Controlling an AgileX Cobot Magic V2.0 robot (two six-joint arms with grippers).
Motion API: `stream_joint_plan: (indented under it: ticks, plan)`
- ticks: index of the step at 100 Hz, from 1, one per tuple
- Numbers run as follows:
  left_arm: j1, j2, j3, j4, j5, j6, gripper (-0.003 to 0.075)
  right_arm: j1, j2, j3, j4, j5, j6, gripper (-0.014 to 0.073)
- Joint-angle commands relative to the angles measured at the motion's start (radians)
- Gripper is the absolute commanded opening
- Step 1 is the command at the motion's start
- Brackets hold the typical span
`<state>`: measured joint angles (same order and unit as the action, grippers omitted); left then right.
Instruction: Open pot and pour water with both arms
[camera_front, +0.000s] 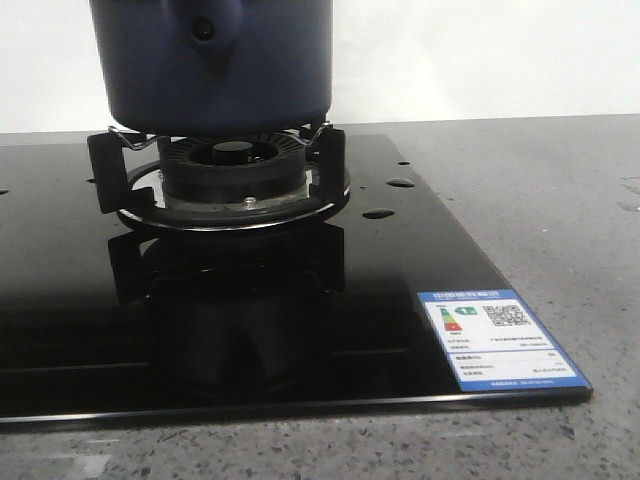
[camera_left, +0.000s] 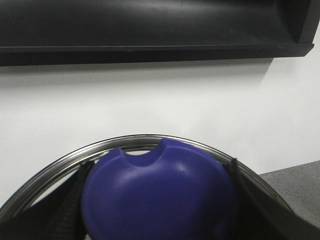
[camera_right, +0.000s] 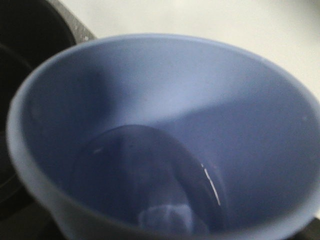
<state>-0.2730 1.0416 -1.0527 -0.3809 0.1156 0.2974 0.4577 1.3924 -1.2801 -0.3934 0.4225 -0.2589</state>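
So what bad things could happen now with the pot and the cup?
1. The cup fills the right wrist view and seems to hold water. If it tips early, water might spill onto the glossy black stove top.
2. The left wrist view shows a blue knob between dark fingers with a metal rim behind, likely the lid. A weak grip might drop it.

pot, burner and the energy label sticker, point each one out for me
pot (camera_front: 150, 75), front view, on its dark navy side wall left of the handle stub
burner (camera_front: 232, 160), front view, on the ribbed black cap under the pot
energy label sticker (camera_front: 498, 340), front view, on the middle of the sticker at the cooktop's corner
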Motion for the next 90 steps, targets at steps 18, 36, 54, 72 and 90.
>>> stream_joint_plan:
  ticks: [18, 36, 54, 72, 90]
  plan:
    - [0.001, -0.026, -0.037, -0.004, -0.108, 0.002, 0.0335, 0.09, 0.121, -0.23, -0.219, 0.059, -0.01, 0.0235]
    - [0.001, -0.026, -0.037, -0.004, -0.108, 0.002, 0.0335, 0.135, 0.175, -0.256, -0.433, 0.058, -0.01, 0.0235]
    - [0.001, -0.026, -0.037, -0.004, -0.103, 0.002, 0.0335, 0.148, 0.207, -0.256, -0.59, 0.056, -0.01, 0.0235]
    - [0.001, -0.026, -0.037, -0.004, -0.103, 0.002, 0.0335, 0.148, 0.228, -0.256, -0.733, 0.054, -0.01, 0.0235]
    - [0.001, -0.026, -0.037, -0.004, -0.103, 0.002, 0.0335, 0.148, 0.234, -0.256, -0.87, 0.016, -0.01, 0.0235]
